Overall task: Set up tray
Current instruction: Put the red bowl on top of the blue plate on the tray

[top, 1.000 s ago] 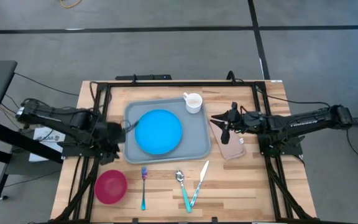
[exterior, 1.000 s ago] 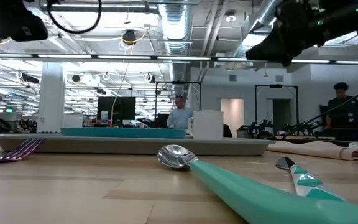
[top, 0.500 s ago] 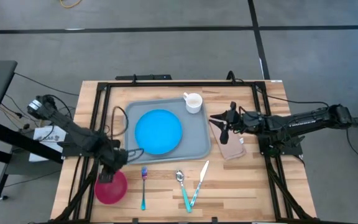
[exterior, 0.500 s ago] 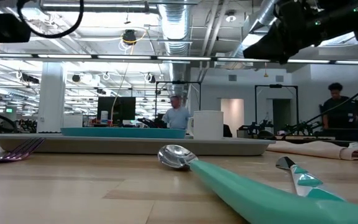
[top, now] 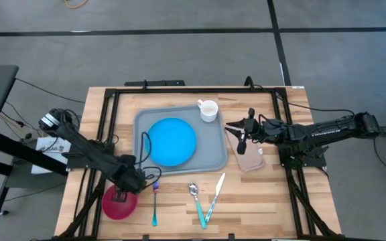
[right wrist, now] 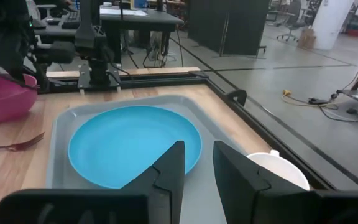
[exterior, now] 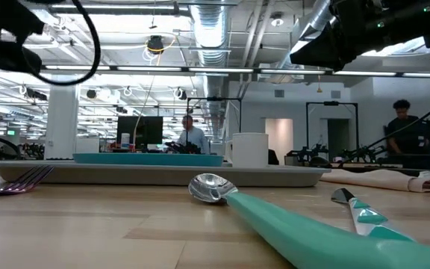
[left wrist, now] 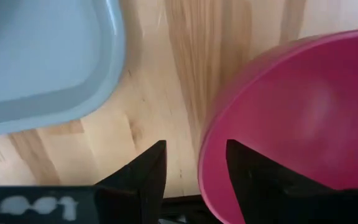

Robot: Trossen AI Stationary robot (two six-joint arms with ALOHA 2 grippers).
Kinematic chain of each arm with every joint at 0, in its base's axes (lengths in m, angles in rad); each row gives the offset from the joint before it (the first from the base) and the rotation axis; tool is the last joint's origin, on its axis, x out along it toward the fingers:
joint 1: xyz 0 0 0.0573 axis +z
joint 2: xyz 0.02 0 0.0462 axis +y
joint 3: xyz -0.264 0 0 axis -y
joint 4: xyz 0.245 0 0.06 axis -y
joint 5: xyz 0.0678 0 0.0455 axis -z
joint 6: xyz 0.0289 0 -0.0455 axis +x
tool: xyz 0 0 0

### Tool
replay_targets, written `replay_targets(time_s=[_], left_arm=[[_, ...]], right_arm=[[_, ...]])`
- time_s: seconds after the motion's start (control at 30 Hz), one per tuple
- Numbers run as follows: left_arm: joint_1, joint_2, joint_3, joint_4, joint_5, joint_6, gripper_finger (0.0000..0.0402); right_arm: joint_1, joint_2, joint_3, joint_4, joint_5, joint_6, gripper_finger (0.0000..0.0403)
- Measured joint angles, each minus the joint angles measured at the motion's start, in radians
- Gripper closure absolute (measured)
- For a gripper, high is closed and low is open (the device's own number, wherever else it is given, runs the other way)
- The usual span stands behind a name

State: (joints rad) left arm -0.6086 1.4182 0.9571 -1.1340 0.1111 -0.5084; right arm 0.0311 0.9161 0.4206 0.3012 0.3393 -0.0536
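The grey-blue tray (top: 213,159) lies at the table's middle and carries a round blue plate (top: 171,141) and a white cup (top: 208,110). A pink bowl (top: 116,206) stands near the near-left corner. My left gripper (top: 121,193) is over the bowl, pointing down and open. In the left wrist view its fingers (left wrist: 148,174) stand on either side of the bowl's rim (left wrist: 205,155), beside the tray's corner (left wrist: 48,62). My right gripper (top: 242,138) hovers open between the tray and the beige napkin (top: 250,159). My left gripper has one finger outside and one finger (left wrist: 247,177) over the inside of the pink bowl's rim, coming from above. Whether either finger touches the rim I cannot tell. The bowl stands on the table.
A fork (top: 155,201), a teal-handled spoon (top: 196,199) and a knife (top: 214,195) lie side by side along the near edge. Black frame rails run along the table's left, right and far sides. People stand in the room beyond the table.
My left gripper has moved from the tray's left edge toward the near edge and now stands above the pink bowl, pointing down. The tray, plate, cup and cutlery have stayed put. A person in the background has shifted slightly to the left.
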Motion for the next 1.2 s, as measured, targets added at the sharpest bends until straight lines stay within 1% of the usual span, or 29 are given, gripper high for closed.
replay_targets(time_s=[0.23, 0.5, 0.6, 0.97, 1.2], left_arm=[[0.0, 0.087, 0.0, 0.0, 0.031, 0.006, 0.0248], [0.0, 0.169, 0.0, 0.002, 0.032, 0.009, 0.0248], [0.0, 0.193, 0.0, -0.001, 0.037, 0.036, 0.0248], [0.0, 0.205, -0.001, 0.001, 0.04, 0.05, 0.0248], [0.0, 0.205, -0.001, 0.003, 0.031, -0.05, 0.0248]], right_arm=[[0.0, 0.0, 0.0, 0.0, 0.0, 0.0, 0.0324], [0.0, 0.0, 0.0, 0.0, 0.0, 0.0, 0.0324], [0.0, 0.0, 0.0, 0.0, 0.0, 0.0, 0.0324], [0.0, 0.0, 0.0, -0.001, 0.0, 0.001, 0.0324], [0.0, 0.0, 0.0, -0.001, 0.001, 0.001, 0.0324]])
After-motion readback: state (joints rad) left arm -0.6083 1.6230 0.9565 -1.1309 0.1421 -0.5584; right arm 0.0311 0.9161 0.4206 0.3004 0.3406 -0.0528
